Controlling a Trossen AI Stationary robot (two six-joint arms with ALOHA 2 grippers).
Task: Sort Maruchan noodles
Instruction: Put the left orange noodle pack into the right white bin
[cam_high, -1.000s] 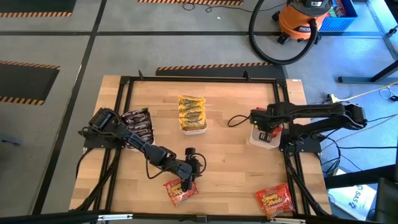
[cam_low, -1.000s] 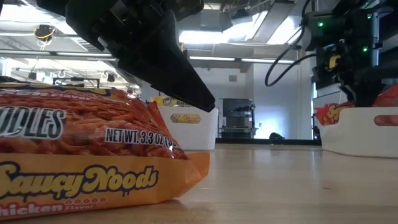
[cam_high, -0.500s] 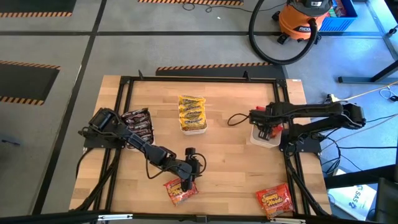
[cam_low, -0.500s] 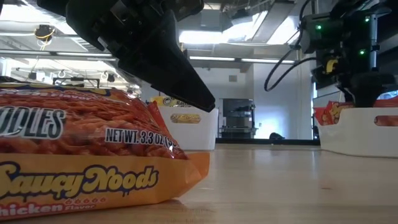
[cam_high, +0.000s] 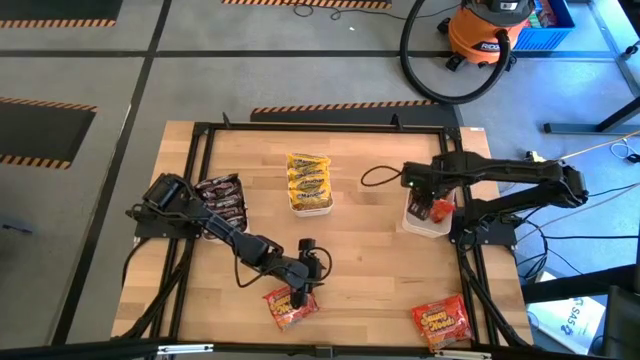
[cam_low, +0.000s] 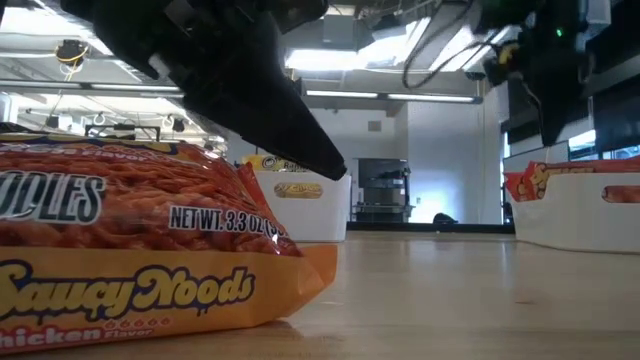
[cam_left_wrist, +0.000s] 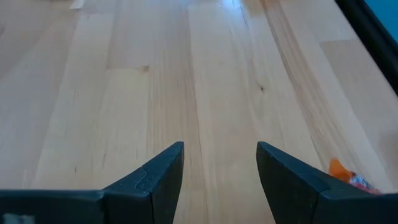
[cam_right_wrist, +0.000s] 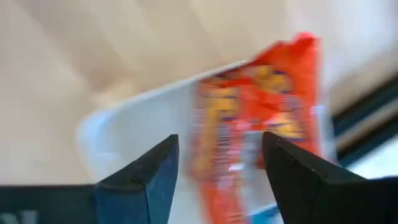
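Two arms were in view over the wooden table (cam_high: 370, 270). The left gripper (cam_high: 299, 291) stood low over a red-orange noodle packet (cam_high: 290, 307) near the table's front edge; its fingers (cam_left_wrist: 155, 177) were parted with only bare wood between them, gripping nothing. The right gripper (cam_high: 421, 196) hovered above a white tray (cam_high: 418, 226) at the table's right side, its fingers (cam_right_wrist: 146, 177) apart and empty, with a red-orange packet in the tray (cam_right_wrist: 258, 130) lying below them. A second loose red-orange packet (cam_high: 441, 322) lay at the front right corner, well apart from the first. Yellow packets (cam_high: 308, 178) filled a tray at the back centre, and dark packets (cam_high: 221, 197) sat at the left beside the left arm's base. In the low view, the near packet (cam_low: 150, 240) filled the foreground.
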